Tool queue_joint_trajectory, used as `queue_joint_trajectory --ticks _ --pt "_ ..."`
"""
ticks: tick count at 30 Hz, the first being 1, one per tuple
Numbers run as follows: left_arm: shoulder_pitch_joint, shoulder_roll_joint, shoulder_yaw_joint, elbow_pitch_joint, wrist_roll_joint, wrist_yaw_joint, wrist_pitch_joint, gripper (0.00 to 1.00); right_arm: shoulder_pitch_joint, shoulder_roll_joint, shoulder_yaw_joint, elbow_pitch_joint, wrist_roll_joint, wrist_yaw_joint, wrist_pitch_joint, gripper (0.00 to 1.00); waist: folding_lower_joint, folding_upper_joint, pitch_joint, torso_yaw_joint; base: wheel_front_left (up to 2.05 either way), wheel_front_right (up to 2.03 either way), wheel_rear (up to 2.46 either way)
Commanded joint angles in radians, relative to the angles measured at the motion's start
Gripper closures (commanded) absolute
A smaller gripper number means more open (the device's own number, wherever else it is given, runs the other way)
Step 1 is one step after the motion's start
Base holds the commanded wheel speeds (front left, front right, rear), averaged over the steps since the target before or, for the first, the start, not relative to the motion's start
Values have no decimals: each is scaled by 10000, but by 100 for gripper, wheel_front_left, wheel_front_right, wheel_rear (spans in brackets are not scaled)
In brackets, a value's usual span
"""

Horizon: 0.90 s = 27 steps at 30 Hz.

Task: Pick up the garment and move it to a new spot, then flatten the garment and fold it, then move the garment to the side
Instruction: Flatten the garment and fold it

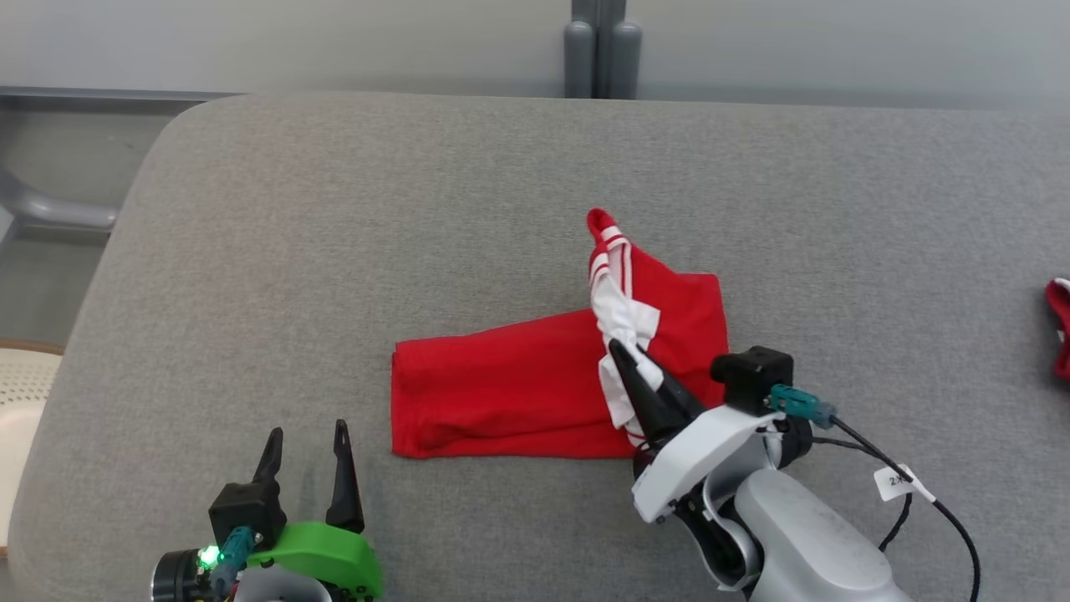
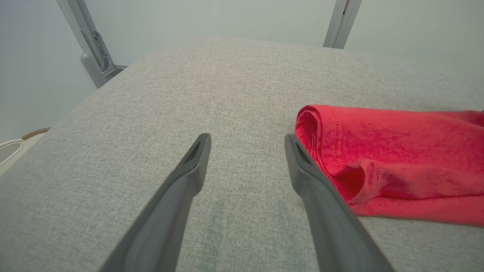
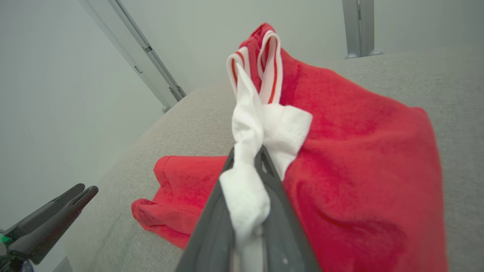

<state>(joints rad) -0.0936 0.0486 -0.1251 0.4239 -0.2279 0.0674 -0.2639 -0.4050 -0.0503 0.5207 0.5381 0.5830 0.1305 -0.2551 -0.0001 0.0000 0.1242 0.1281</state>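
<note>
Right pincer (image 1: 623,349) pinches the white trim (image 1: 625,316) of the red garment (image 1: 501,393). Left pincer (image 1: 308,432) stands spread and empty, with the garment's folded end near its right finger.

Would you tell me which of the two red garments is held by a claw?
The large red garment with white trim in the middle: the right claw pinches its white band. The small red piece at the right edge lies untouched.
</note>
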Motion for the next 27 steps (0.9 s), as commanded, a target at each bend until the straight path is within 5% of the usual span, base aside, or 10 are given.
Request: queue_joint_trajectory --ticks 1,14,15,16,17,22,27 --pt "-10 44 -120 12 -13 -36 0 0 -139 -23 299 31 158 1 51 100 1 0 -91 639 0 0 0" --pt "-431 41 -1366 127 -368 66 0 0 -1291 -19 1862 1272 1642 1 -79 100 1 0 219 2487 0 0 0" --pt "-467 41 -1420 122 -390 114 0 0 -1387 -26 1928 1340 1757 1 -95 89 1 0 242 2519 0 0 0" --pt "-493 38 -1446 109 -415 147 0 0 -1435 -25 1970 1380 1854 1 -104 65 1 0 257 2531 0 0 0" --pt "-518 38 -1454 101 -442 185 0 0 -1505 -26 1944 1391 1922 1 -114 0 1 0 273 2519 0 0 0" --pt "-604 35 -1317 8 -457 297 0 0 -1555 -41 916 1213 1252 1 -102 0 1 0 314 2084 0 0 0" --pt "-744 38 -1060 -116 -305 310 0 0 -993 -25 -1200 825 -342 1 -103 0 1 0 289 1330 0 0 0"
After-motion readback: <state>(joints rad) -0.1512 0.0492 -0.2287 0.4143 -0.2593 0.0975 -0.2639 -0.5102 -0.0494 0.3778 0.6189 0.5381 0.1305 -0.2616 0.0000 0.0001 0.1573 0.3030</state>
